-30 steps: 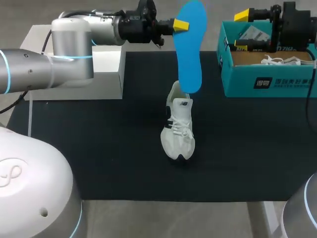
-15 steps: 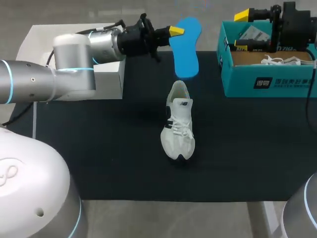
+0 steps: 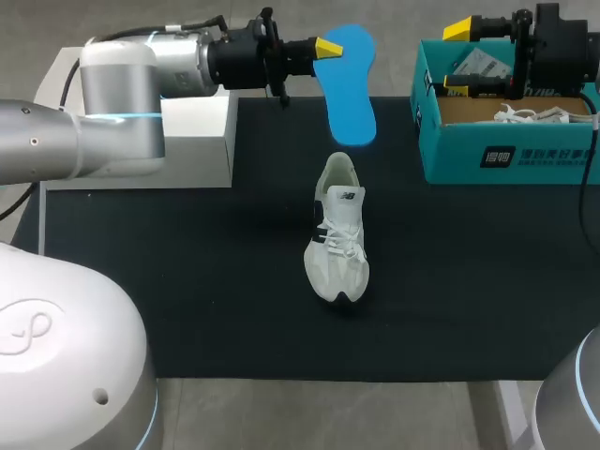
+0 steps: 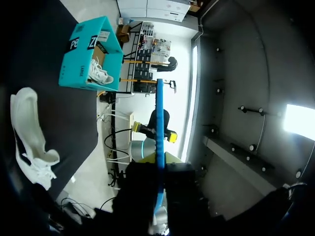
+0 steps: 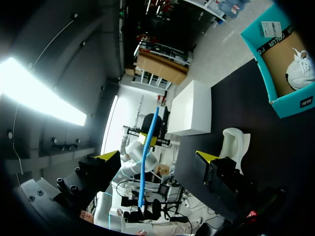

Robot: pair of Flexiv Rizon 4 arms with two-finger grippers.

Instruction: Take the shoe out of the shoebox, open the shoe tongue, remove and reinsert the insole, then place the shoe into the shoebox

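Note:
A white shoe [image 3: 339,230] lies on the black mat [image 3: 187,281], toe toward me, its heel opening toward the far side. My left gripper [image 3: 322,49] is shut on the blue insole [image 3: 349,84], which hangs in the air just beyond the shoe's heel. In the left wrist view the insole [image 4: 159,128] shows edge-on between the dark fingers, with the shoe [image 4: 29,132] off to one side. My right gripper [image 3: 457,56] stands open and empty above the teal shoebox [image 3: 506,150]. In the right wrist view its gripper [image 5: 156,157] faces the insole [image 5: 147,152].
The shoebox stands at the mat's far right with a second white shoe [image 3: 530,114] inside. A white box [image 3: 197,141] sits at the far left under my left arm. In the right wrist view the shoebox [image 5: 280,64] is beside the gripper.
The left arm swung the insole up from hanging over the shoe's heel to a flatter pose beyond the shoe, clear of it. The right arm has not moved.

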